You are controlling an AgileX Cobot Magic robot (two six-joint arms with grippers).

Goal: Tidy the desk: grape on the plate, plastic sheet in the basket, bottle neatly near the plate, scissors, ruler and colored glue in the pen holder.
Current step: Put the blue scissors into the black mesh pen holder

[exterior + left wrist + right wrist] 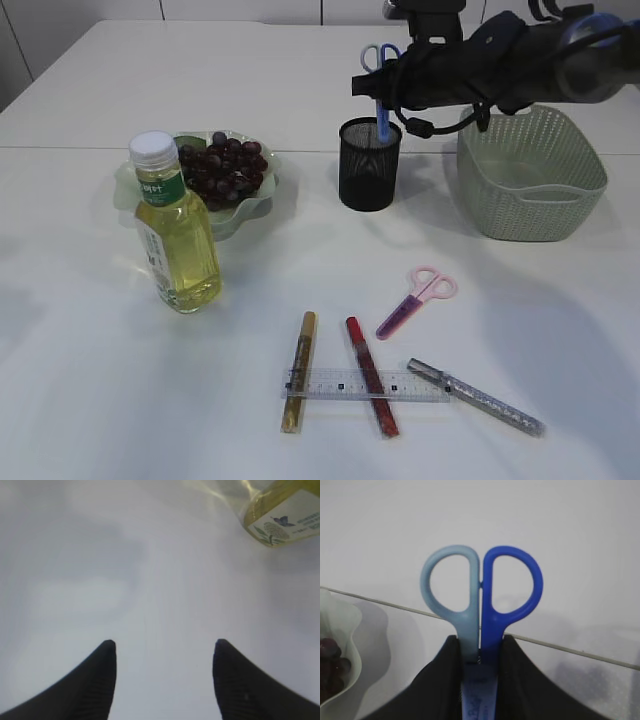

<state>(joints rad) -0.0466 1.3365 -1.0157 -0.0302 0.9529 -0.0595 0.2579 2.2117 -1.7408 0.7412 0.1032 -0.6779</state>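
Note:
My right gripper (385,85) is shut on blue scissors (379,60) and holds them upright, tips down in the black mesh pen holder (368,165). In the right wrist view the scissors' handles (481,587) stick up from between the jaws (480,652). Dark grapes (222,170) lie on the pale green plate (262,200). A yellow drink bottle (175,228) stands in front of the plate; its base shows in the left wrist view (280,517). Pink scissors (418,298), a clear ruler (365,385) and three glue sticks (371,390) lie in front. My left gripper (164,647) is open over bare table. No plastic sheet shows.
A green woven basket (530,175) stands at the right behind the pink scissors. The right arm (520,60) reaches across above the basket and the pen holder. The white table (80,380) stretches to the left.

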